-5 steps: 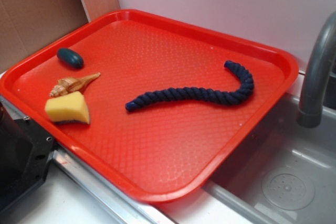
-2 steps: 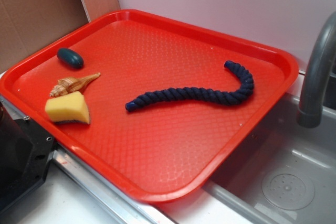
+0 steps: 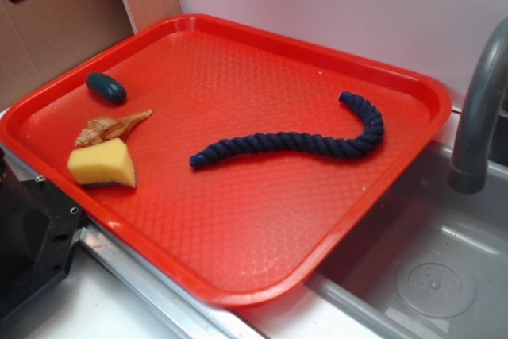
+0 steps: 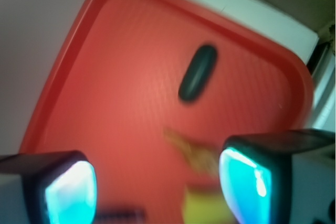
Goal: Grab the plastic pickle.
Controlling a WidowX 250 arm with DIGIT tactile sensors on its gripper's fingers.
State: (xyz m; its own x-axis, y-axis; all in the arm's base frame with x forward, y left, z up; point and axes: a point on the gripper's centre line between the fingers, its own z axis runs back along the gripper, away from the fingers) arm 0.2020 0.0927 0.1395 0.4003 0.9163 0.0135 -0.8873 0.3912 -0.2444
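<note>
Wrist view: gripper (image 4: 157,187) jaws apart, empty; plastic pickle (image 4: 198,73) upper centre. You risk catching the seashell (image 4: 191,148) if descent drifts low.

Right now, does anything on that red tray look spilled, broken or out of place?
Nothing stands out. The plastic pickle, seashell, yellow sponge wedge and navy rope all lie flat on the red tray, with no spill or damage visible.

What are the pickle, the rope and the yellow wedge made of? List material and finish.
Pickle: apparently hard plastic, smooth, glossy; a highlight shows on top.
Rope: twisted textile cord, probably cotton, matte; its strands are visible.
Yellow wedge: likely sponge foam, matte, with soft-looking edges.
</note>
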